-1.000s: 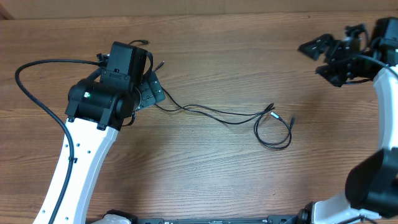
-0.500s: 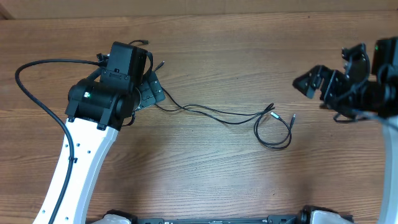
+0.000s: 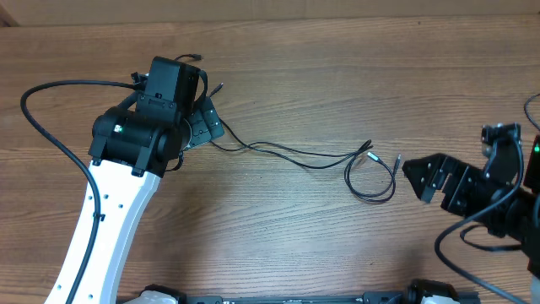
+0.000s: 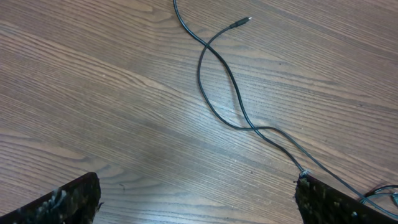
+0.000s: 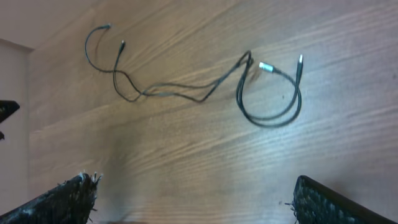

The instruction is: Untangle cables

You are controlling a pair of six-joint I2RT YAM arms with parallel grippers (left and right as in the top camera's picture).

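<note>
Right gripper (image 3: 419, 179) spread wide and empty mid-right, just beside the looped cables (image 3: 325, 165) at centre, so I can pick there; left gripper (image 3: 205, 127) likewise released over their upper-left end.

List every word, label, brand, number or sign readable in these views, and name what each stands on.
There are none: no readable text in any view.
The black housing on the left arm shows no legible marking, only a small green light.
The cables and the wooden table bear no writing.
</note>
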